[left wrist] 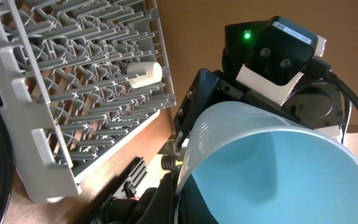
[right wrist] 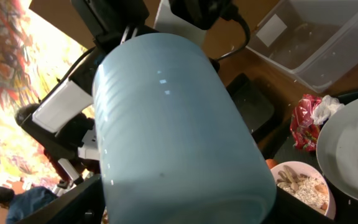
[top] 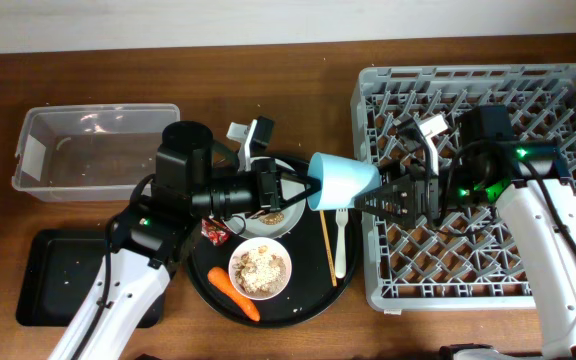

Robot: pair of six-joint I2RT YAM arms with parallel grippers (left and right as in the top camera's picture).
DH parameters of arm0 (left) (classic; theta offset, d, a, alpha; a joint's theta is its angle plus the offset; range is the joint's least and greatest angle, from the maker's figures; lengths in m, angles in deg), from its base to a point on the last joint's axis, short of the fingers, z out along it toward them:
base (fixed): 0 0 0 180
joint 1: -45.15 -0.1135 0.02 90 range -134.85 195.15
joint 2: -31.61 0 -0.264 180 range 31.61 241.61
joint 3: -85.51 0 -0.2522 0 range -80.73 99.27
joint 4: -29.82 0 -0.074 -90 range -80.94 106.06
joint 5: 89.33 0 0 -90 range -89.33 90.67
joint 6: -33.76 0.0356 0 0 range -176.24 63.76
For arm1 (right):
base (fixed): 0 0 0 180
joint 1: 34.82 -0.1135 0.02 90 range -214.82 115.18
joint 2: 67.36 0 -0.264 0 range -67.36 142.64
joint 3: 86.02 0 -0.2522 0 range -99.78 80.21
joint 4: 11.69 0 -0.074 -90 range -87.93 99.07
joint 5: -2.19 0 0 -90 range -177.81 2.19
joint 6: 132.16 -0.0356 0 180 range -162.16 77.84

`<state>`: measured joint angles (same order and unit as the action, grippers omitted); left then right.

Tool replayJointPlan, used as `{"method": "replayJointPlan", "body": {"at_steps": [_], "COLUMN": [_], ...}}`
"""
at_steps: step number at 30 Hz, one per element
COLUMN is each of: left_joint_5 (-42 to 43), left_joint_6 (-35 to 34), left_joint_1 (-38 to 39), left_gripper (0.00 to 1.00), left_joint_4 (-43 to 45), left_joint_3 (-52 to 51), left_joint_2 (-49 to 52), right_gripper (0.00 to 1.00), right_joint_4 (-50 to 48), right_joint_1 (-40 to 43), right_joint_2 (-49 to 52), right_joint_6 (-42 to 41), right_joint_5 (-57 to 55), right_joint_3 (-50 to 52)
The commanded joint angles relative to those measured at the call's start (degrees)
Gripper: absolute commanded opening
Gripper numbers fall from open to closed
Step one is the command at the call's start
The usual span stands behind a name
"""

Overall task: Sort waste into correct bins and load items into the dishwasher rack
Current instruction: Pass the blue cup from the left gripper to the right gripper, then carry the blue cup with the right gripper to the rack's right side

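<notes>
We see our left arm [top: 128, 290] and right arm [top: 553, 235] alike: white shells, black motor housings, looping black cables [left wrist: 355, 109]. Small green lights [top: 519, 153] glow on the right one.

The cup [top: 343, 180] is pale blue, the lattice rack [top: 438, 270] grey, carrot [top: 236, 294] orange.

The small blue cup [right wrist: 179, 124] is filling the right wrist view, hiding whether the right gripper [top: 376, 198] is gripping it. The left arm [top: 183, 165] is covering part of the white bowl [top: 286, 222].
</notes>
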<state>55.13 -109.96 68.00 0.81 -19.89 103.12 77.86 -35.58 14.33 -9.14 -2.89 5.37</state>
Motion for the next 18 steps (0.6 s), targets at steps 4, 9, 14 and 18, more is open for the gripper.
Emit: {"method": "replayJointPlan", "body": {"at_steps": [4,9,14,18], "left_joint_5": [-3.08,-3.34,-3.34,-3.50], "left_joint_6": [0.81,0.81,0.81,0.81], "left_joint_1": [-0.11,-0.11,-0.11,-0.11], "left_gripper": [0.00,0.00,0.00,0.01], "left_joint_4": [-1.46,-1.57,-1.57,-1.57], "left_joint_3": [0.07,0.07,0.07,0.07], "left_joint_2": [-0.11,-0.11,-0.11,-0.11], "right_gripper": [0.77,0.75,0.62,0.59], "right_joint_4": [-3.02,-3.89,-4.26,-4.26], "right_joint_1": [-0.37,-0.37,-0.37,-0.37], "right_joint_2": [-0.66,-0.66,-0.66,-0.66], "right_joint_6": [0.61,0.61,0.61,0.61], "right_joint_5": [3.98,3.98,3.98,3.98], "right_joint_3": [-1.09,-1.09,-1.07,-1.09]}}
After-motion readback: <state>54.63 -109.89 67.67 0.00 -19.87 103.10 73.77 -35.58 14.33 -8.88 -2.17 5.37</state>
